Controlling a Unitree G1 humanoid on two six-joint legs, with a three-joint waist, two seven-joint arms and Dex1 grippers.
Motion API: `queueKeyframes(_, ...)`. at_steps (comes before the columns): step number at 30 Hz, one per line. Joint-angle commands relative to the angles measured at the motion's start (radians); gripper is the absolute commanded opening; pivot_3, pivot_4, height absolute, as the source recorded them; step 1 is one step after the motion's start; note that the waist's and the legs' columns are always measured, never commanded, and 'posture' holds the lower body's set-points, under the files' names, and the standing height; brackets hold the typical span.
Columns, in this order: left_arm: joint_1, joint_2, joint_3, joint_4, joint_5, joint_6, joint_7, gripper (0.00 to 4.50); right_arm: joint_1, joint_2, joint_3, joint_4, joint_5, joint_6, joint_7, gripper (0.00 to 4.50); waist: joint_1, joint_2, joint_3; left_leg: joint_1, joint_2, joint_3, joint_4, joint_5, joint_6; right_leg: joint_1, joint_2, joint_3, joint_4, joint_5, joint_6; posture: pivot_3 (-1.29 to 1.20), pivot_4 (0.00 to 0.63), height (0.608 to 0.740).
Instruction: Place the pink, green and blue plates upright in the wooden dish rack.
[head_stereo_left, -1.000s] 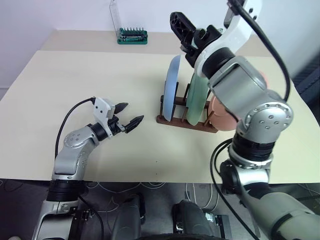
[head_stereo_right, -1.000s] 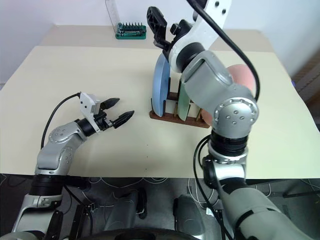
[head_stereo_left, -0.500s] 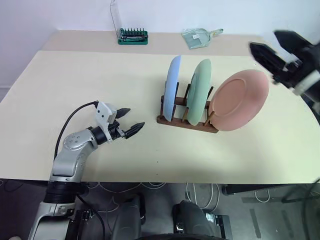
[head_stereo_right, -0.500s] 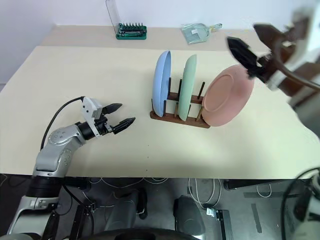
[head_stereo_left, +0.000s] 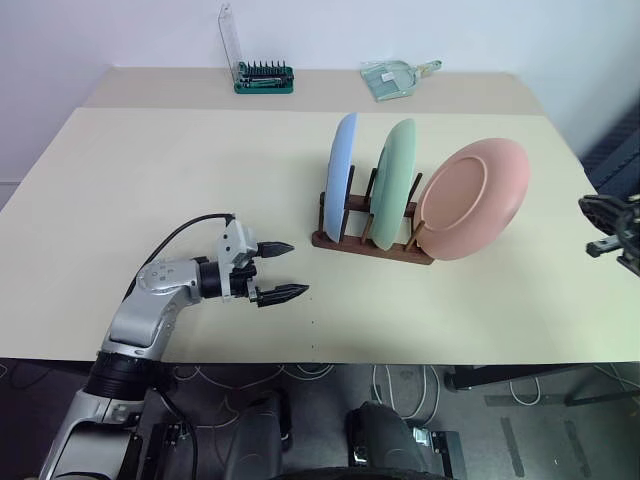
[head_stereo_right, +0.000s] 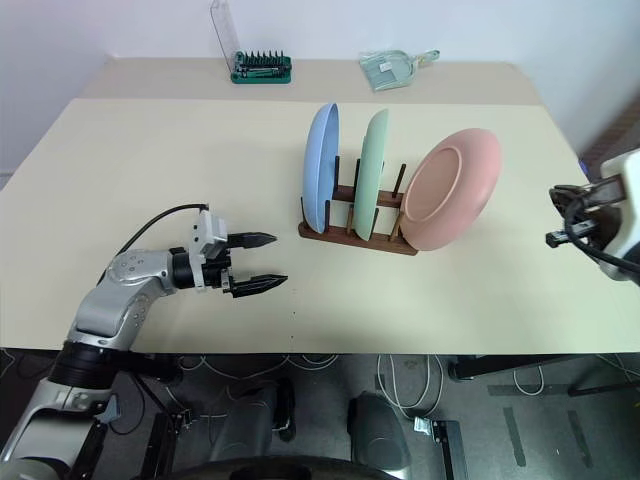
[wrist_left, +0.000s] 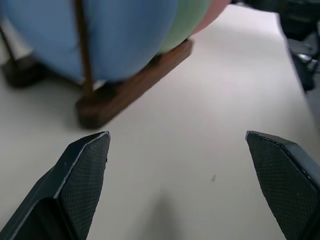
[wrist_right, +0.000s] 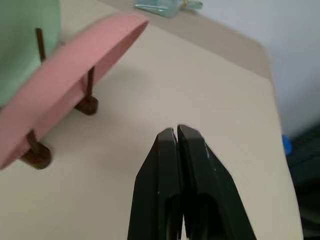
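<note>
We seem to be in a lab or workshop test corner: a plain cream table (head_stereo_left: 150, 170) against a bare white wall (head_stereo_left: 120, 30), a green rack of screwdriver bits (head_stereo_left: 264, 76) at its far edge, and loose cables (head_stereo_left: 300, 372) on the floor below.

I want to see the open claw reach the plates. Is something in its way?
Nothing visible. Bare table lies between the left tool and the rack holding the blue plate.
</note>
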Motion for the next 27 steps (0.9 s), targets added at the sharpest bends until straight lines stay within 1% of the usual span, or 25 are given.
queueKeyframes(1,-0.007,-0.009,-0.004,-0.008,-0.003,-0.017,-0.006,4.50,-0.071,0.039,0.094,-0.033,-0.035,-0.033,-0.036,0.07,0.002,0.000,0.000,0.000,0.000,0.000,0.000,0.000,0.000,0.000,0.000,0.001,0.000,0.000,0.000,0.00,0.150,0.732)
queueKeyframes(5,0.006,-0.010,-0.002,-0.012,-0.004,-0.023,-0.004,4.50,-0.167,0.074,0.177,-0.059,-0.016,-0.019,-0.036,0.07,0.007,0.001,0.000,-0.001,0.000,0.000,-0.001,0.003,-0.004,-0.001,0.000,0.001,0.000,0.000,0.000,0.00,0.150,0.732)
queueKeyframes(9,0.023,-0.011,0.009,0.008,-0.001,-0.043,0.002,4.50,-0.226,0.077,0.203,-0.073,0.007,-0.014,-0.008,0.07,0.010,0.001,0.001,-0.001,-0.001,0.000,0.000,0.003,-0.004,0.000,-0.001,0.001,-0.001,0.000,0.000,0.00,0.150,0.732)
queueKeyframes(13,0.033,-0.013,0.013,0.043,0.004,-0.076,-0.003,4.50,-0.251,0.061,0.229,-0.099,0.011,-0.007,0.016,0.07,0.009,0.001,0.000,-0.001,0.000,0.000,0.000,0.002,-0.004,0.000,-0.001,0.001,-0.001,0.000,0.000,0.00,0.150,0.732)
queueKeyframes(16,0.028,-0.016,0.011,0.091,0.010,-0.111,-0.013,4.50,-0.248,0.054,0.229,-0.092,-0.022,0.012,0.007,0.07,0.008,0.000,0.000,-0.001,0.000,0.000,0.000,0.002,-0.004,0.000,-0.001,0.001,-0.001,0.000,0.000,0.00,0.150,0.732)
queueKeyframes(21,0.024,-0.025,0.004,0.134,0.017,-0.152,-0.021,4.50,-0.157,0.049,0.167,-0.062,-0.077,0.009,0.046,0.07,0.011,0.000,0.000,-0.002,-0.001,0.000,0.000,0.002,-0.004,0.000,-0.001,0.001,-0.001,0.000,0.000,0.00,0.150,0.732)
queueKeyframes(24,0.030,-0.029,0.003,0.142,0.024,-0.166,-0.018,4.50,-0.045,0.063,0.106,-0.046,-0.106,-0.009,0.102,0.07,0.012,0.000,0.000,-0.002,-0.001,0.000,0.000,0.002,-0.004,0.000,-0.001,0.000,-0.001,0.000,0.000,0.00,0.150,0.732)
queueKeyframes(27,0.032,-0.032,0.007,0.153,0.035,-0.179,-0.010,4.50,0.079,0.079,0.079,-0.066,-0.118,-0.038,0.180,0.07,0.011,0.001,0.000,-0.002,-0.001,0.000,0.000,0.001,-0.002,0.000,-0.001,0.000,-0.001,0.000,0.000,0.00,0.150,0.732)
